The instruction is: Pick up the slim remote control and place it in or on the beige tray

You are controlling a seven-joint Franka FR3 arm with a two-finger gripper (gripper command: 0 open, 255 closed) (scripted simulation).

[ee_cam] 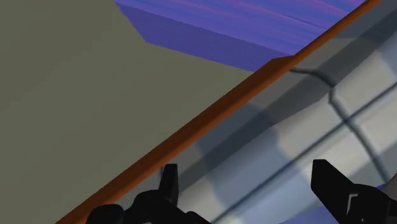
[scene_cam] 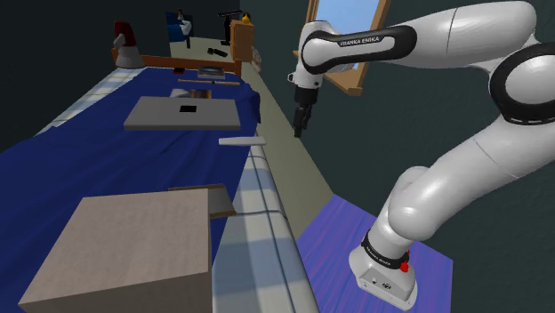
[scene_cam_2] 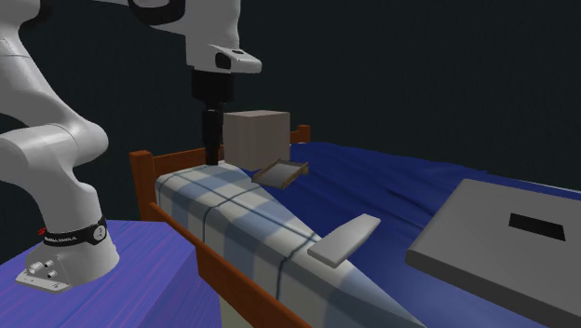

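The slim remote control (scene_cam: 242,140) (scene_cam_2: 344,238) is a pale grey bar lying on the bed's plaid edge. The tray (scene_cam: 216,201) (scene_cam_2: 279,173) is small, brownish, with a dark rim, and rests beside a big beige box (scene_cam: 133,253) (scene_cam_2: 256,136). My black gripper (scene_cam: 300,129) (scene_cam_2: 212,154) (ee_cam: 249,184) hangs open and holds nothing. It points down over the bed's side rail, to the shoulder view's right of the remote and apart from it. In the wrist view the wooden rail (ee_cam: 210,118) and plaid cover (ee_cam: 299,133) lie under the fingers.
A wide grey slab (scene_cam: 182,114) (scene_cam_2: 503,233) with a black rectangle lies on the blue bedcover (scene_cam: 80,169). A wooden headboard (scene_cam: 191,62) and a framed mirror (scene_cam: 349,40) stand farther back. My stand (scene_cam: 387,276) sits on a raised purple block (scene_cam: 356,231).
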